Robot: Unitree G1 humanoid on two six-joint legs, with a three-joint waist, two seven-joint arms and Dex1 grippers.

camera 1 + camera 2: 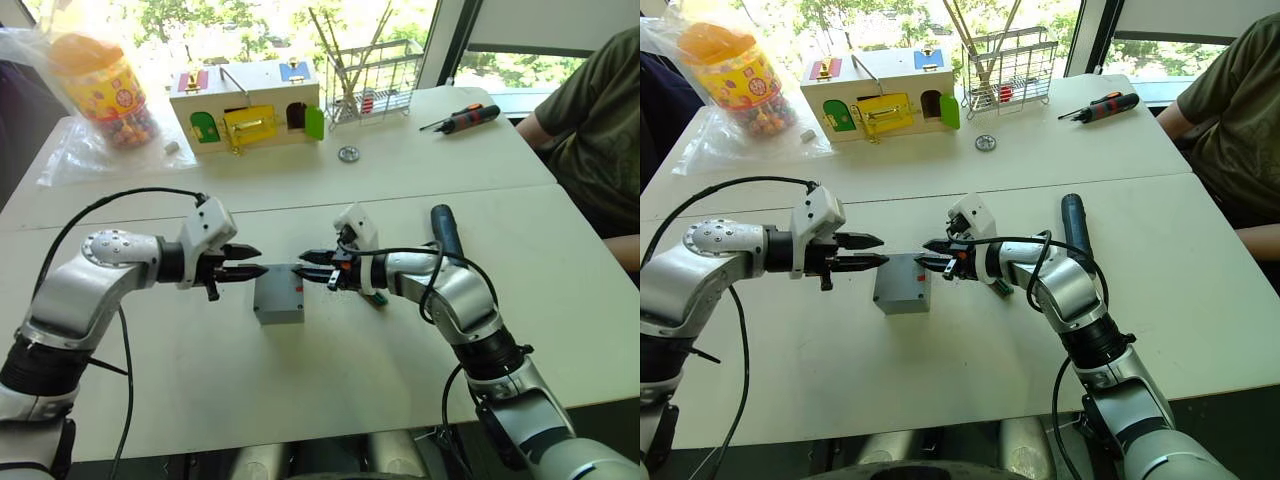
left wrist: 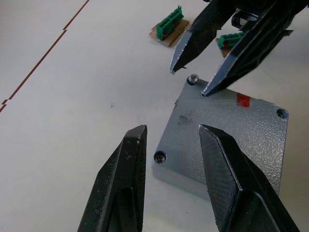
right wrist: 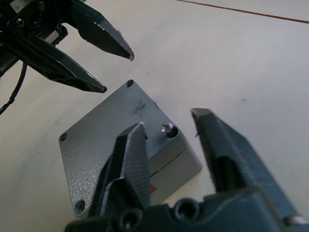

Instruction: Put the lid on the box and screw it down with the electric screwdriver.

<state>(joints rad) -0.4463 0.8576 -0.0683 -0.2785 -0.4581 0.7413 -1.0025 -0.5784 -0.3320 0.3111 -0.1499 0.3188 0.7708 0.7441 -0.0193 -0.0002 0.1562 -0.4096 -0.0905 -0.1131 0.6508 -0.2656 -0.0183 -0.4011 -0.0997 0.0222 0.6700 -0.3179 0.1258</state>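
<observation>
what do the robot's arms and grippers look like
Both arms are glossy silver-grey shells with black joint bands and loose black cables. Each wrist carries a white housing. The left gripper and right gripper each have two black, tapered, pointed fingers with a matte textured surface.

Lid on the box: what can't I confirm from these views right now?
- Lid corner under the left gripper: left wrist view, finger hides it.
- Electric screwdriver tip: eye views, right arm covers it.
- Raised screw: whether threaded in, thread hidden in its hole.

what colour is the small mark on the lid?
Red, a small patch on the grey lid near one edge; clearest in the left wrist view.
</observation>
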